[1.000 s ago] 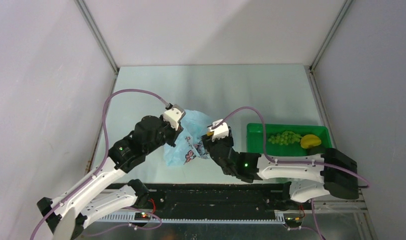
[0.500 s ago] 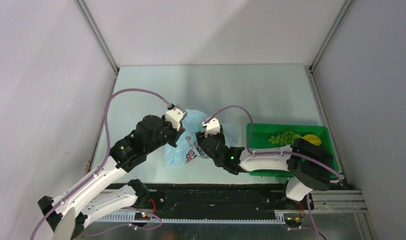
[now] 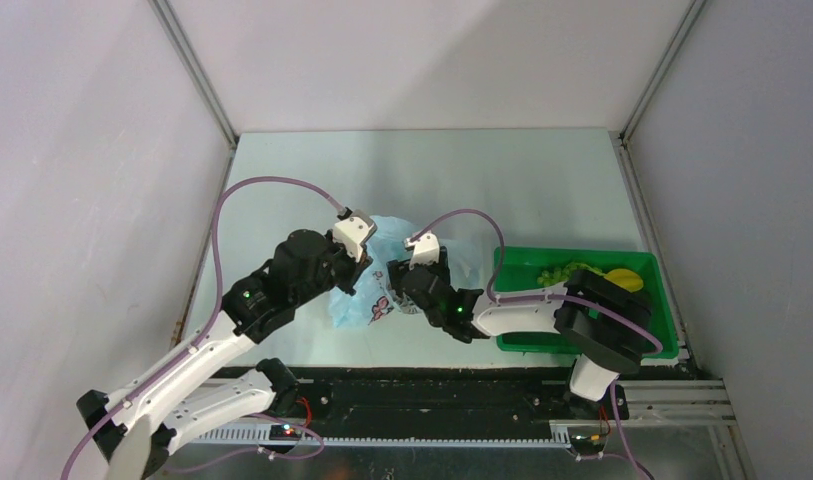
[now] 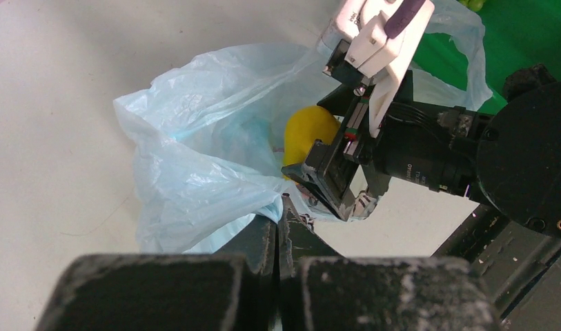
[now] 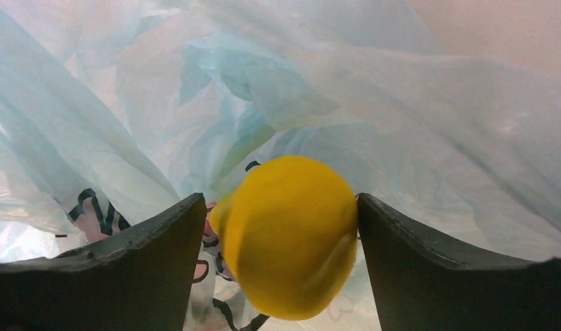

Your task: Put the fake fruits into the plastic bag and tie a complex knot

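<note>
While your left jaws clench the plastic bag at its rim, the yellow fruit sits between your right jaws inside the bag mouth | right grip: held or freed, you cannot tell | pending: grapes and second yellow fruit in green tray, then knot

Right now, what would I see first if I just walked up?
The bright yellow fruit jumps out, sitting between the fingers of the right claw, inside the mouth of the crinkly blue bag. The left claw pinches the bag's edge. Off to the right, green grapes lie in a green tray.
</note>
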